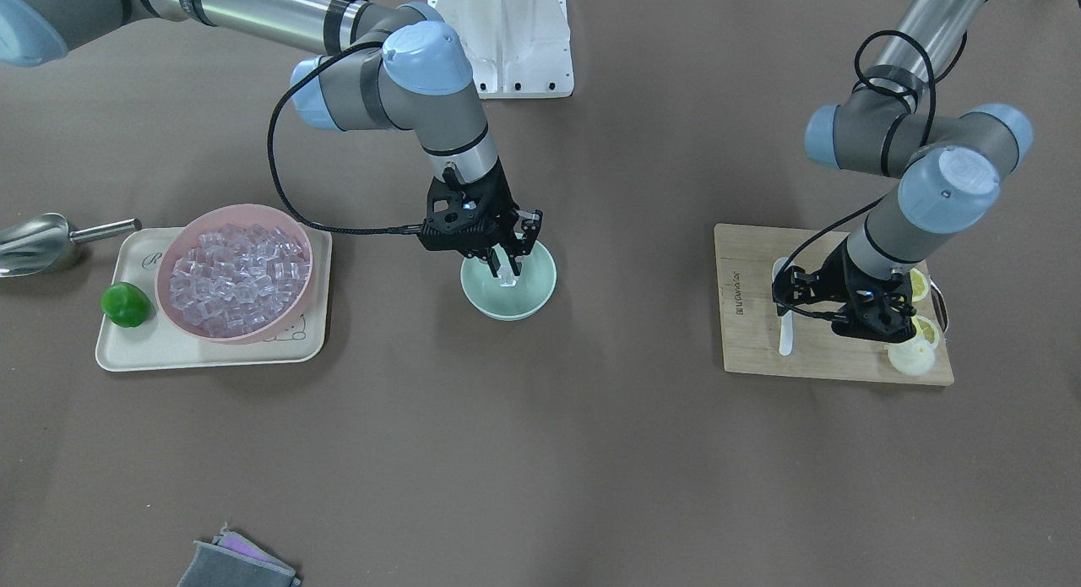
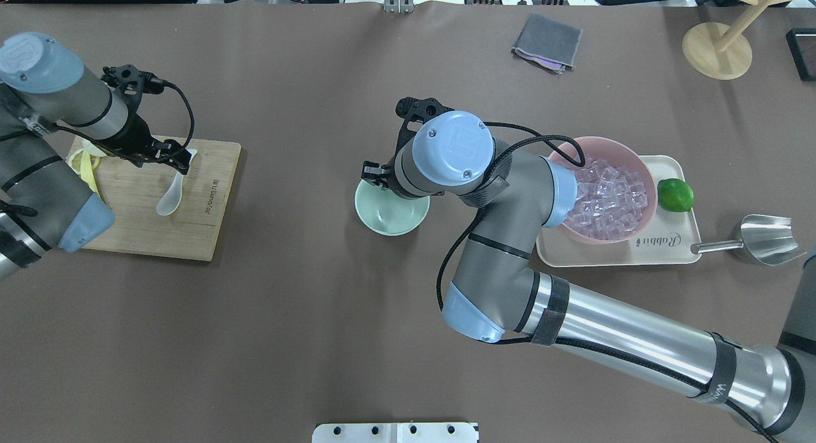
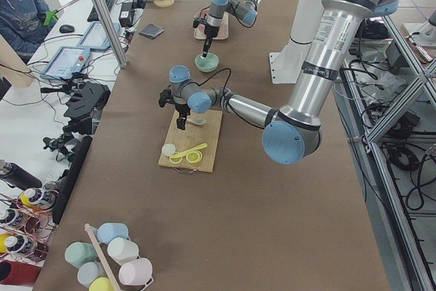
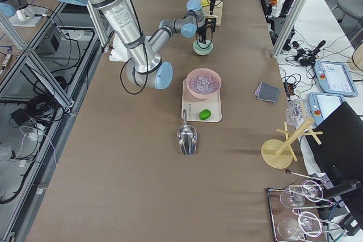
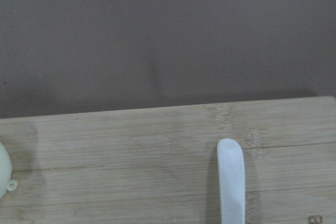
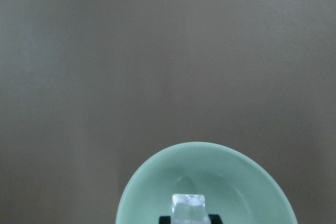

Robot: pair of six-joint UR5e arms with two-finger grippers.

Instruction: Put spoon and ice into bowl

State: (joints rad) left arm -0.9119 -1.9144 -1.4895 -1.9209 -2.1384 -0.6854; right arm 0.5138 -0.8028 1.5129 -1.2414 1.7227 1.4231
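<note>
My right gripper is shut on a clear ice cube and holds it just above the inside of the mint-green bowl, which stands mid-table. The right wrist view shows the cube between the two black pads over the bowl. The white spoon lies on the wooden cutting board, scoop toward the robot. My left gripper hovers over the spoon's handle end and looks open. The left wrist view shows the handle with no fingers on it.
A pink bowl full of ice cubes and a lime sit on a cream tray. A metal scoop lies beside the tray. Lemon slices lie on the board's end. A grey cloth lies at the operators' edge.
</note>
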